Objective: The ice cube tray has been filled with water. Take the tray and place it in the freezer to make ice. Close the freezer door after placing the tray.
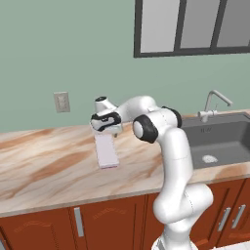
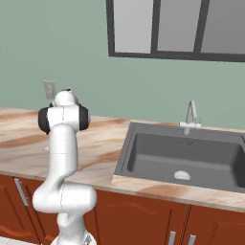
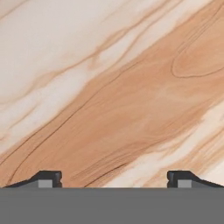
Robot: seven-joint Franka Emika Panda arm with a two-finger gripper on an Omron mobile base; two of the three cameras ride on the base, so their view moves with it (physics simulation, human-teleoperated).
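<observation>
The ice cube tray (image 1: 106, 151), a thin pale lavender rectangle, lies flat on the marble counter (image 1: 44, 163) in the left base view, its long side running away from me. My gripper (image 1: 109, 133) hangs just above the tray's far end, pointing down. In the hand view its fingertips (image 3: 48, 178) stand wide apart around the gripper's middle (image 3: 114, 178), open, with only bare counter between them. The freezer and its door are out of view.
A dark sink (image 1: 219, 141) with a faucet (image 1: 213, 105) is set into the counter to the right. A wall outlet (image 1: 61, 101) sits behind the tray. Red-brown cabinet doors (image 1: 102, 222) run below the counter's front edge.
</observation>
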